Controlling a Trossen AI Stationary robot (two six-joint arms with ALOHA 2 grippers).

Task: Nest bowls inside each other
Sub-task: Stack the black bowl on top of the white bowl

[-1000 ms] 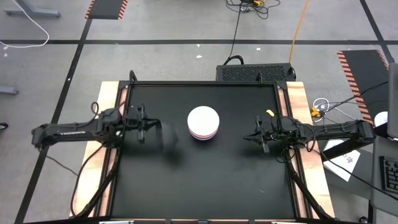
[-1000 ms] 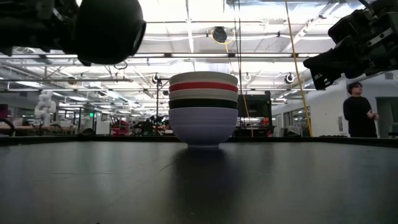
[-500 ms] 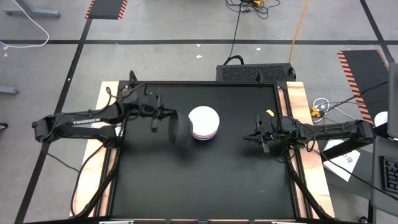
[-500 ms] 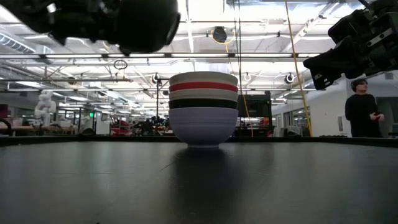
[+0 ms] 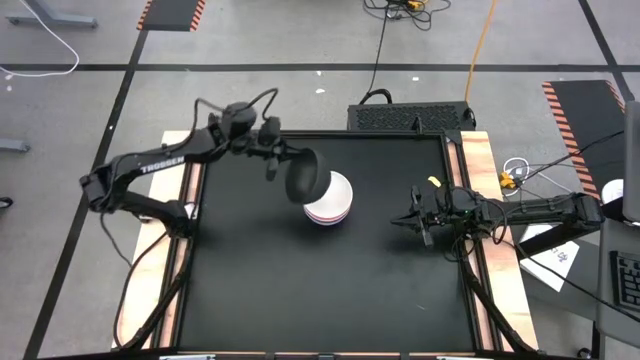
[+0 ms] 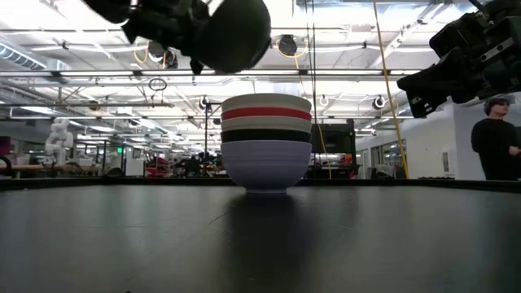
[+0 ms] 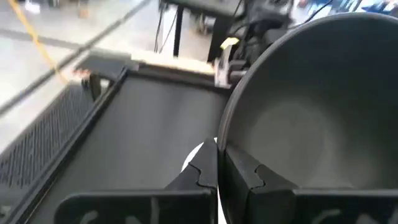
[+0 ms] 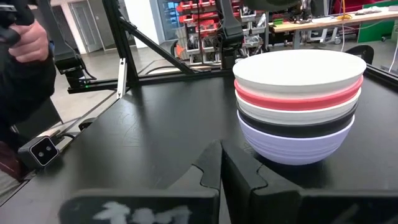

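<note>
A stack of several nested bowls (image 5: pixel 330 200) stands near the table's middle: white on top, then red, white and black, with lavender at the bottom (image 6: pixel 266 163); it also shows in the right wrist view (image 8: pixel 298 99). My left gripper (image 5: pixel 283 165) is shut on a black bowl (image 5: pixel 306 175), which hangs over the stack's left far part and above it in the low view (image 6: pixel 232 32). My right gripper (image 5: pixel 411 219) is shut and empty, above the table to the right of the stack (image 8: pixel 221 163). My left gripper holds the black bowl by its rim (image 7: pixel 222 140), one finger inside the bowl (image 7: pixel 249 174) and one outside (image 7: pixel 200 171). The fingers come from the table's left. The bowl is lifted clear and tipped on its side, its hollow (image 7: pixel 311 112) facing sideways.
The black table top (image 5: pixel 330 290) has wooden strips at its left and right edges. A small yellow thing (image 5: pixel 433 182) lies at the right rim. A black box (image 5: pixel 410 115) stands beyond the far edge. A person (image 6: pixel 498 138) stands in the room behind.
My left gripper has carried the black bowl up and toward the table's right and far edges, from left of the stack to over its left far part. The bowl has stayed tipped and clear of the table. The stack has not moved.
</note>
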